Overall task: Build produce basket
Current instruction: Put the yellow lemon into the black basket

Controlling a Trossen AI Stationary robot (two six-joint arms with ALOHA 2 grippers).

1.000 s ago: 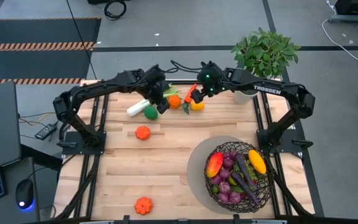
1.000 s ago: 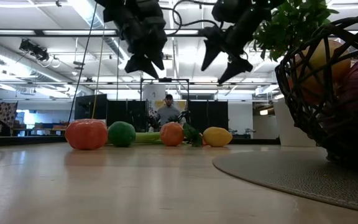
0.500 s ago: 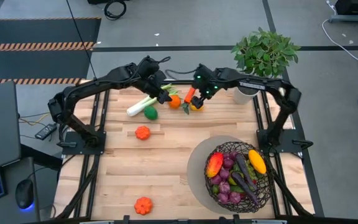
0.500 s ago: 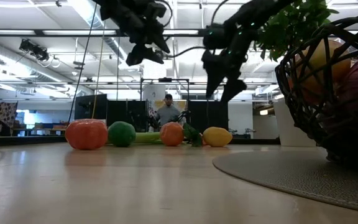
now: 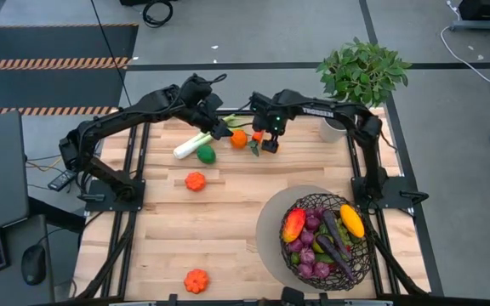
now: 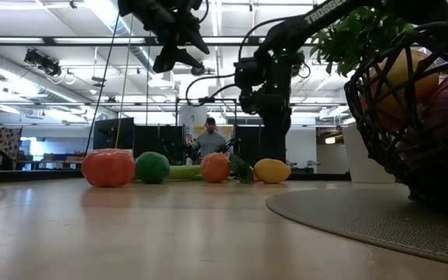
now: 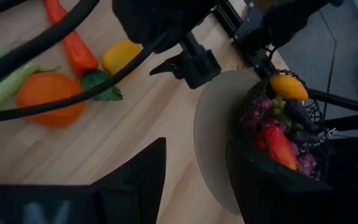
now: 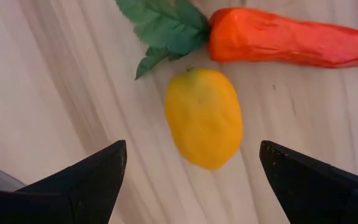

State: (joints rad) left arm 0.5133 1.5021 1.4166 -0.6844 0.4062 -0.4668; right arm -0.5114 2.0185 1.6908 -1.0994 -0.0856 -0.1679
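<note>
Produce is split: much fills the basket [image 5: 328, 240] at the worktop's near right, more lies far. Right gripper [image 8: 188, 180], jaws spread wide, hangs straight over the yellow lemon [image 8: 204, 118] beside the carrot [image 8: 272, 38], apparently to straddle it. Left gripper [image 5: 220, 129] hovers empty, part-open, over the leek [image 5: 192, 143].

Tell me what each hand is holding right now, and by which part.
Nothing. The right hand hangs open over the yellow lemon, not touching it. The left hand is empty too.
</note>
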